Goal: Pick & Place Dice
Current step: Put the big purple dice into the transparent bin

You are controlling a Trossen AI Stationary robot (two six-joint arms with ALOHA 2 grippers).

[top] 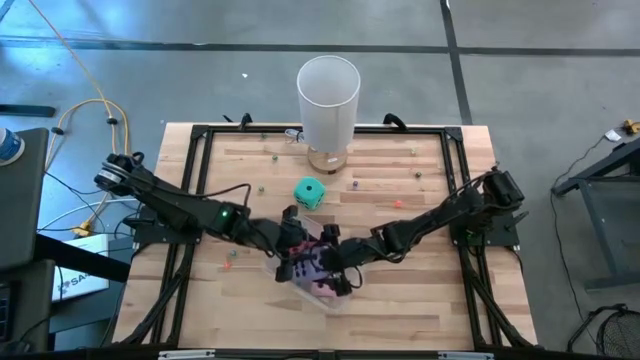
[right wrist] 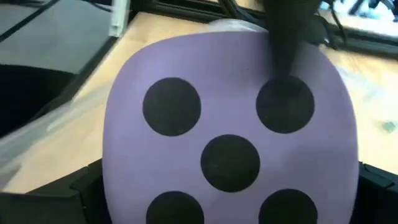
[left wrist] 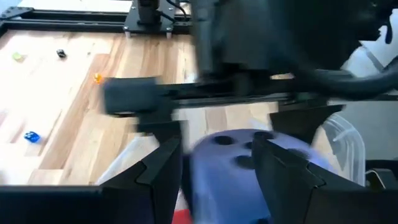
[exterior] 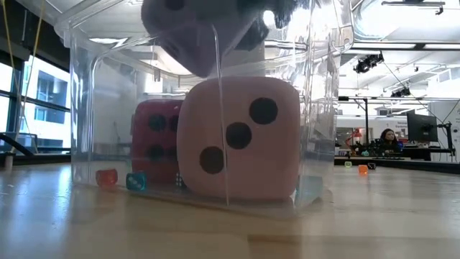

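— Presently, where is the purple die (left wrist: 233,168)?
— Clamped between the right gripper (left wrist: 217,171) fingers, above the clear bin (exterior: 86,108). The pink die (exterior: 241,137) and red die (exterior: 154,140) lie inside that bin.
— Other items?
— The left gripper stands part open beside the purple die; the teal die (top: 309,192) lies behind the bin, apart.

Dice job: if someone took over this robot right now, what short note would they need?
Right claw: set wide around the purple die, holding it just above the clear box.
Left claw: part open, close up against the same die; whether it touches is unclear.
Done: pink die and red die sit inside the box.
Left: lower and release the purple die, then fetch the teal die, which lies on the table beyond the box.
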